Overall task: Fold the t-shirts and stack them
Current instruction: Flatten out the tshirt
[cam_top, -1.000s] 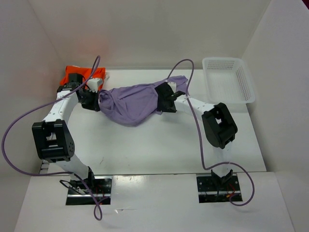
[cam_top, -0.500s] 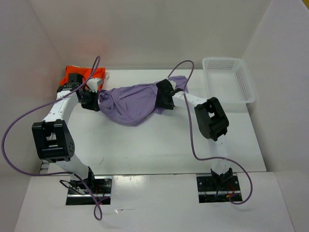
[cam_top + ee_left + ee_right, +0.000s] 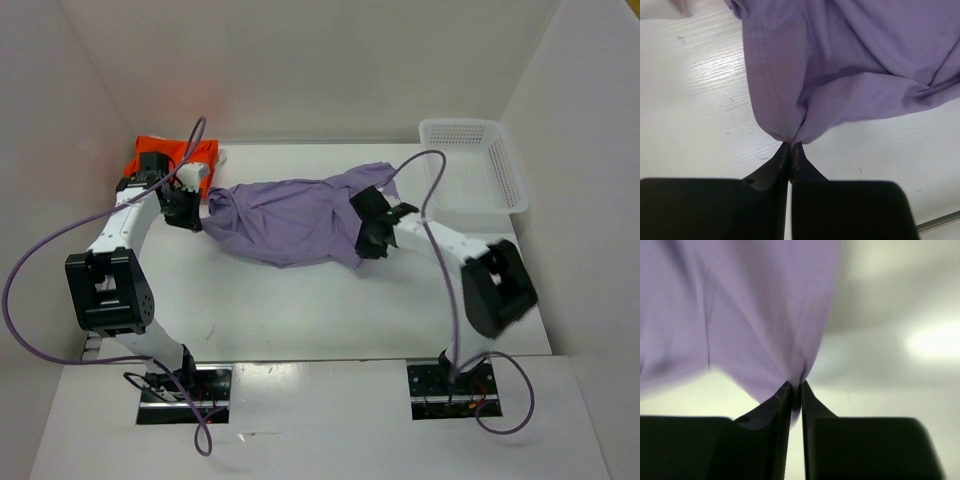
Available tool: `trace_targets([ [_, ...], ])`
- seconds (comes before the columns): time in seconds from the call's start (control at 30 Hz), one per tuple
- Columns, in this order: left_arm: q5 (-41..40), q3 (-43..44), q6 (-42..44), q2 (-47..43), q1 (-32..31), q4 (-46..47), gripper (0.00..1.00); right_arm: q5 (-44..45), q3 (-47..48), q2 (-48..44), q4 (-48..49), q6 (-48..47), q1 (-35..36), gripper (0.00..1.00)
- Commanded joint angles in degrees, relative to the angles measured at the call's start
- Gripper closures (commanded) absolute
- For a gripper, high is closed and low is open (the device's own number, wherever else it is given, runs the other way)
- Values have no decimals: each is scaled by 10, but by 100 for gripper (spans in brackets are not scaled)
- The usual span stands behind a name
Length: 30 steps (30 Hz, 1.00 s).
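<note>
I see the white table (image 3: 300, 300) running from the arm bases to the back wall. The lavender t-shirt (image 3: 290, 215) is stretched crumpled across the table's far half, strung between my two arms, with its middle sagging toward me. The white perforated basket (image 3: 478, 172) sits at the far right corner, just beside the shirt's right end. The orange t-shirt (image 3: 150, 148) is bunched in the far left corner, behind the left arm. My left gripper (image 3: 790, 147) has its jaws pinched together on a hemmed fold at the shirt's left end, well above the tabletop. My right gripper (image 3: 795, 386) is likewise clamped tight on a gathered edge at the right end, though that wrist view is blurred.
</note>
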Motion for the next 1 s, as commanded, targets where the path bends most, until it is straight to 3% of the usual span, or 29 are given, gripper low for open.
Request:
trace_targets([
  [0.0,1,0,-6,-22,4,0,99,-42,-92,-168,-130,89,51,81],
  [0.03,7,0,-6,-22,4,-7,99,-59,-112,-185,-149,110,70,65],
  [0.07,7,6,0,-22,4,-7,99,-94,-129,-201,-155,152,106,24],
  [0.13,15,6,6,-22,4,-26,99,-102,-150,-237,-165,191,141,6],
  [0.33,30,-22,22,-33,4,-34,99,50,-125,-337,-289,304,131,3],
  [0.43,24,-36,28,-40,4,-34,99,92,-133,-344,-242,259,60,1],
  [0.47,24,-42,28,-46,4,-34,99,92,-146,-320,-175,233,-4,1],
  [0.6,24,-42,28,-51,4,-28,99,83,-101,-201,-53,76,-82,2],
  [0.77,12,-42,28,-56,4,-28,99,100,2,-16,-4,-39,-82,6],
  [0.97,1,-55,22,-67,4,-28,99,65,37,50,37,-100,-89,6],
])
